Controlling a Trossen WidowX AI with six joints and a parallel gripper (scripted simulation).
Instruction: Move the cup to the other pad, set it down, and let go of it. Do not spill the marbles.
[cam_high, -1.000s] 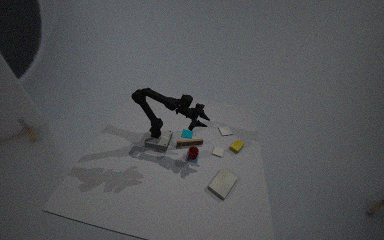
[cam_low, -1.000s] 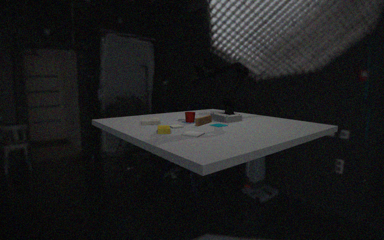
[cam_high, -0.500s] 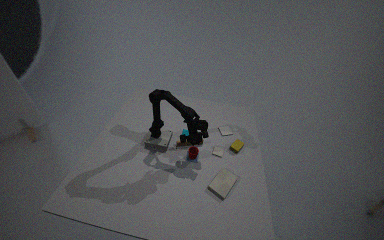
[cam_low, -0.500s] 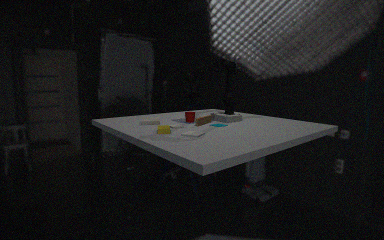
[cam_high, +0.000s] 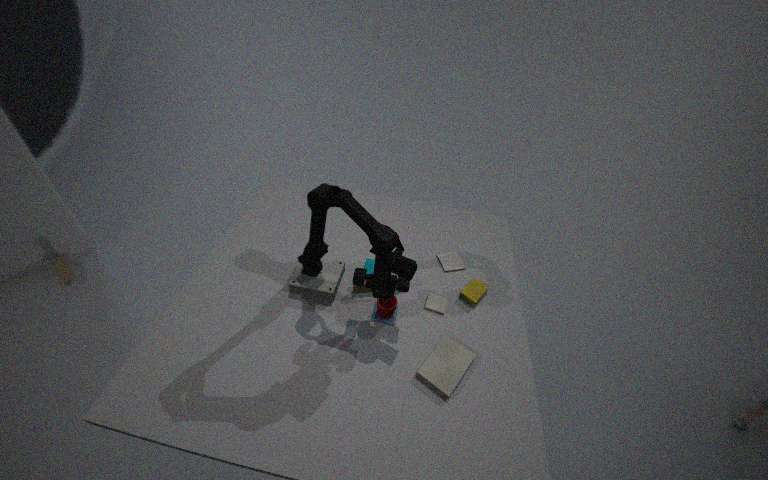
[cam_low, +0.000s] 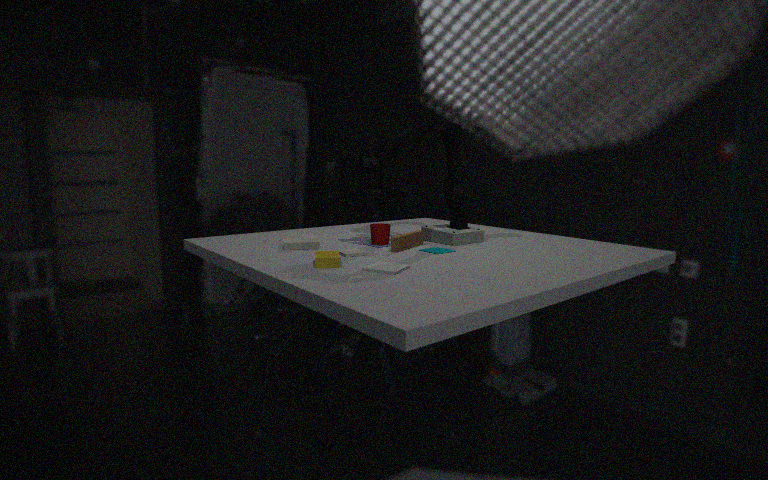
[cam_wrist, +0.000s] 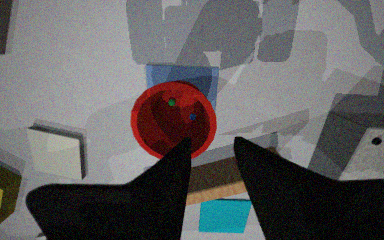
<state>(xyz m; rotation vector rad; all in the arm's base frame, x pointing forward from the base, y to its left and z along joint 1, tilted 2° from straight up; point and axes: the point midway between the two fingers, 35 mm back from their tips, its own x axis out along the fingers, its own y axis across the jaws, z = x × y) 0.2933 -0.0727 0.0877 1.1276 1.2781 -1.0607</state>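
The red cup (cam_high: 386, 308) (cam_low: 380, 234) (cam_wrist: 172, 127) stands upright on the blue pad (cam_high: 390, 322) (cam_wrist: 160, 73). A green marble (cam_wrist: 171, 102) and a blue marble (cam_wrist: 192, 117) lie inside it. The other pad, cyan (cam_high: 369, 264) (cam_low: 437, 250) (cam_wrist: 225, 217), is bare in what shows, beyond a wooden bar from the cup. My gripper (cam_high: 385, 294) (cam_wrist: 212, 143) points down above the cup's side nearest the bar. It is partly open with nothing between its fingers. In the wrist view one fingertip overlaps the cup's rim. The gripper cannot be made out in the exterior view.
The upright wooden bar (cam_high: 361, 289) (cam_low: 406, 241) (cam_wrist: 220, 179) stands between the two pads. A yellow block (cam_high: 474, 291) (cam_low: 327, 259), a small pale tile (cam_high: 435, 303) (cam_wrist: 55, 152), another pale tile (cam_high: 450, 262) (cam_low: 386, 267) and a large pale slab (cam_high: 446, 365) (cam_low: 300, 245) lie on the table.
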